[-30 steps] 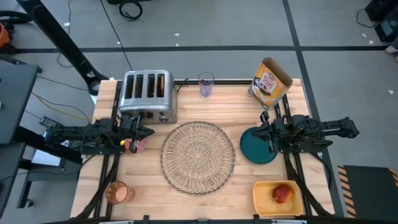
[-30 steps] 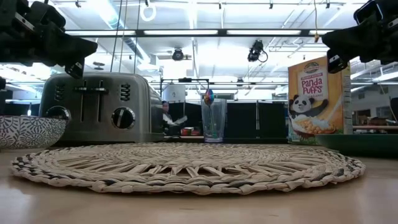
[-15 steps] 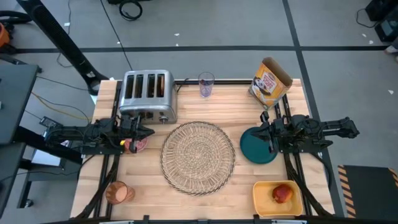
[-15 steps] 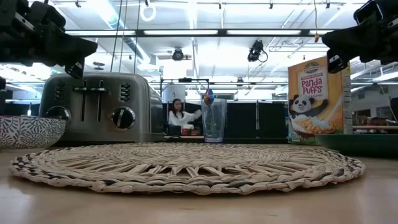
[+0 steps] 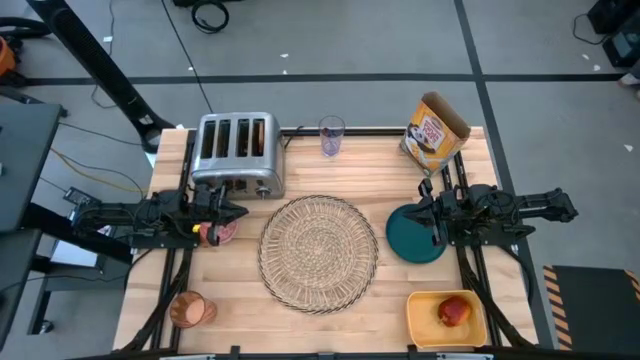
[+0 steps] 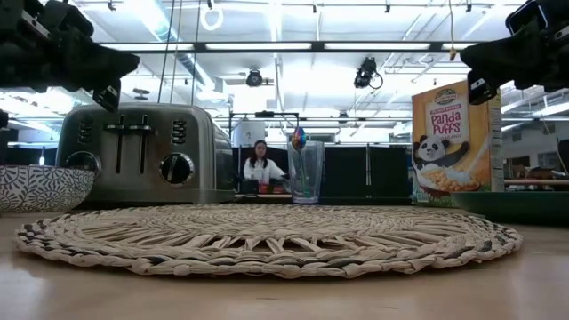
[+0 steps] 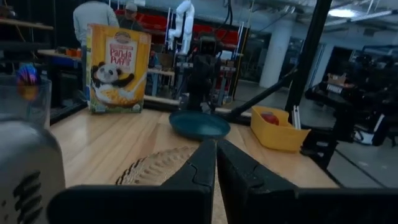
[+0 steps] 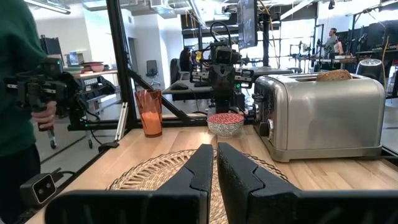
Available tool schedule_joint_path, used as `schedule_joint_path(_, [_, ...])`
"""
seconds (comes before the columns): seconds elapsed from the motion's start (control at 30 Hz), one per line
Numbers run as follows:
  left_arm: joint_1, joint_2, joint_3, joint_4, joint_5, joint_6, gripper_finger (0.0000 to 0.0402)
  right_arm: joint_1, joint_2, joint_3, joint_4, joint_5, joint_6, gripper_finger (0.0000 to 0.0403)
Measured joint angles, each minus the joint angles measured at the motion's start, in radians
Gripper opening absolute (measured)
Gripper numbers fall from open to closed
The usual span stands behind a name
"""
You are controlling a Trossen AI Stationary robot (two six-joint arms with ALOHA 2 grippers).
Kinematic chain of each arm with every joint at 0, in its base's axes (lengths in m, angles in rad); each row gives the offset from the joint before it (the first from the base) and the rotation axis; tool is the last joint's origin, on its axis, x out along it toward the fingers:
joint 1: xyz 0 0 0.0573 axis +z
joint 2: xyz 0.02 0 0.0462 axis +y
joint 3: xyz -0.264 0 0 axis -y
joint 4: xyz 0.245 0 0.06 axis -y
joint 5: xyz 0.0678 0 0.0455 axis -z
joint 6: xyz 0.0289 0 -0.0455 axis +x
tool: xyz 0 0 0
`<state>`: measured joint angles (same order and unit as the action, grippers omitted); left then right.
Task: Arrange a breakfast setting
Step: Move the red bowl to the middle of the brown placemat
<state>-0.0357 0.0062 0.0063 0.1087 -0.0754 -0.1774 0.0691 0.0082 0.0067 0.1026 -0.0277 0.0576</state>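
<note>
While both arms hang over opposite ends of the light wooden table (image 5: 330,325), the round woven straw placemat (image 5: 318,250) lies bare at the middle. Left gripper (image 5: 236,213) hovers at nine o'clock from the mat, above the small pink bowl (image 5: 220,231) with the patterned outside; its fingers (image 7: 202,169) are pressed together and carry nothing. Right gripper (image 5: 424,213) hovers at three o'clock over the dark teal plate (image 5: 412,240), its fingers (image 8: 202,163) likewise closed on nothing.

At eleven o'clock from the mat stands the chrome four-slot toaster (image 5: 236,152), with a toast slice (image 8: 334,75) poking out of one slot in the right wrist view. At twelve o'clock a clear drinking glass (image 5: 331,136) holds something with a colourful top, too small to identify. At one o'clock the yellow cereal box (image 5: 435,131) stands upright; its front reads "PANDA PUFFS" above a panda and a bowl of cereal, with smaller print at the top that cannot be made out.

At seven o'clock, near the table's front edge, sits the amber-orange cup (image 5: 188,309). At five o'clock the yellow square tub (image 5: 445,317) holds the red apple (image 5: 454,311).

Beyond the table, the low view shows a person (image 6: 261,165) seated far back in the room, and the right wrist view shows a green sleeve (image 8: 22,81) and a hand (image 8: 43,114) gripping a black device.
</note>
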Motion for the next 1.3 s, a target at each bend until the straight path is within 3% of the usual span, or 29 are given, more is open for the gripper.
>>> schedule_joint_path(0.4, [0.000, 0.000, 0.000, 0.093, -0.013, -0.040, 0.0023, 0.000, 0.000, 0.000, 0.000, 0.000, 0.000, 0.0032])
schedule_joint_path(0.53, [-0.002, 0.004, 0.011, 0.152, -0.090, -0.119, 0.0023, 0.000, 0.000, 0.000, 0.000, 0.000, 0.000, 0.0032])
schedule_joint_path(0.7, [-0.004, 0.099, 0.097, 0.137, -0.123, -0.139, 0.0023, 0.000, 0.000, 0.000, 0.000, 0.000, 0.000, 0.0032])
schedule_joint_path(1.07, [-0.109, 0.502, 0.477, -0.259, -0.118, -0.218, 0.0023, 0.000, 0.000, 0.000, 0.000, 0.000, 0.000, 0.0032])
schedule_joint_path(1.3, [-0.188, 0.676, 0.735, -0.676, -0.085, -0.485, 0.0022, 0.000, 0.000, 0.000, 0.000, 0.000, 0.000, 0.0032])
